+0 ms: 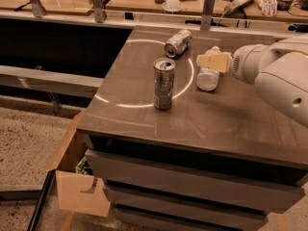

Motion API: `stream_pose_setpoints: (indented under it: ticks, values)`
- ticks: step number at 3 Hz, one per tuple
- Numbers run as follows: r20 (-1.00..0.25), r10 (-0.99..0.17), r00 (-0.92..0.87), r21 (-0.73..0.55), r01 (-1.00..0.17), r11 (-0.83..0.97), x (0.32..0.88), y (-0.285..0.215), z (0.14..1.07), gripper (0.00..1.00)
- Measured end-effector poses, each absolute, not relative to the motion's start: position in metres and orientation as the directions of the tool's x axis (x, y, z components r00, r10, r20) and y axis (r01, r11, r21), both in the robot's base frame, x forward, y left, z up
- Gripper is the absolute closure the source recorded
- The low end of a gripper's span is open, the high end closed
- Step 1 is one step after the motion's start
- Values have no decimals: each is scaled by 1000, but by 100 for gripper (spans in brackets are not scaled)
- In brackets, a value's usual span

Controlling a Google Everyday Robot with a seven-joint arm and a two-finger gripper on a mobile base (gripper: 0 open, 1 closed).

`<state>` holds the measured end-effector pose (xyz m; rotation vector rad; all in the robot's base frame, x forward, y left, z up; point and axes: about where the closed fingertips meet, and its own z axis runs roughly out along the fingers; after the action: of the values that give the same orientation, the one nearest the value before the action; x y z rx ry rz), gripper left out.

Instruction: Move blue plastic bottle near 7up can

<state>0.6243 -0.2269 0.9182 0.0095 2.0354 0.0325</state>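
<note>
The blue plastic bottle [208,77] lies on its side on the dark table top [226,119], cap pointing away from me. The 7up can [177,43] lies on its side at the back of the table, a short way to the left of the bottle and apart from it. My gripper [206,61], cream-coloured on a white arm, reaches in from the right and sits over the bottle's upper half, hiding part of it. I cannot tell whether it touches the bottle.
A taller, slim silver can [163,83] stands upright near the table's middle, in front of the 7up can. A bright ring of light [126,104] marks the table. A cluttered wooden bench [202,4] runs behind. A cardboard box [79,191] sits on the floor at the left.
</note>
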Motion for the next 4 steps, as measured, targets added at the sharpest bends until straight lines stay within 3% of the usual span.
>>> stream_pose_setpoints:
  ticks: [3,4]
  values:
    - [-869,38,-493,5,67,998,652,-183,860,2]
    - [-865,21,-501,-18,73,997,654,-180,849,23]
